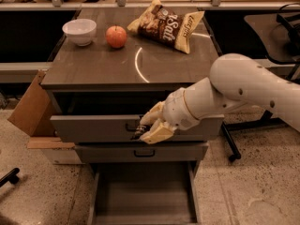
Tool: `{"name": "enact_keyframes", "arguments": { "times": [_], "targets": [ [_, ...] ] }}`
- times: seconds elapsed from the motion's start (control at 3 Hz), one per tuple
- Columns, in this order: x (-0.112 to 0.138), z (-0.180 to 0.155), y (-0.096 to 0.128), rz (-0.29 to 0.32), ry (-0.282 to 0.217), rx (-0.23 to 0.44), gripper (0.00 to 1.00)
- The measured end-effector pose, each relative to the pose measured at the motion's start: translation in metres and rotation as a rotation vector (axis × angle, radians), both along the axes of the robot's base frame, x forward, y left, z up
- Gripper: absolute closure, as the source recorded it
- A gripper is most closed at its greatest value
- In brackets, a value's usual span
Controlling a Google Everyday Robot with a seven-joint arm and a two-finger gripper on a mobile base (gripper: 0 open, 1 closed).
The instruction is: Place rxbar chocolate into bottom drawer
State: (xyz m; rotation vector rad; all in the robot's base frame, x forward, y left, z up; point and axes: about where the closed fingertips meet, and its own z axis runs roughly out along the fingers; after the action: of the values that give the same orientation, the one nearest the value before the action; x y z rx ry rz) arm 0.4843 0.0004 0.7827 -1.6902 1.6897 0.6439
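My gripper [147,128] hangs in front of the top drawer's face, just above the middle drawer. It is shut on the rxbar chocolate [138,132], a small dark bar whose end sticks out at the lower left of the pale fingers [158,133]. The bottom drawer [140,198] is pulled out wide open below the gripper, and its grey floor and side walls show with nothing in it. The bar is well above that drawer.
The top drawer [89,128] is pulled out a little; the middle drawer [108,152] is shut. On the cabinet top [93,64] are a white bowl [79,31], an apple [116,36] and a chip bag [166,23]. A cardboard box [29,108] stands at the left.
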Motion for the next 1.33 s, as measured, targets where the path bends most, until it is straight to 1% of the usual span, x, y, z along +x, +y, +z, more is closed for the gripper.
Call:
{"name": "enact_keyframes", "arguments": {
  "times": [0.33,0.67,1.0,1.33],
  "targets": [
    [-0.02,-0.048,-0.019,-0.036,0.057,-0.007,1.0],
    [-0.039,-0.102,-0.04,-0.083,0.134,0.031,1.0],
    [-0.039,-0.102,-0.04,-0.082,0.134,0.031,1.0],
    [-0.043,-0.119,-0.036,-0.023,0.164,0.047,1.0]
  ]
}}
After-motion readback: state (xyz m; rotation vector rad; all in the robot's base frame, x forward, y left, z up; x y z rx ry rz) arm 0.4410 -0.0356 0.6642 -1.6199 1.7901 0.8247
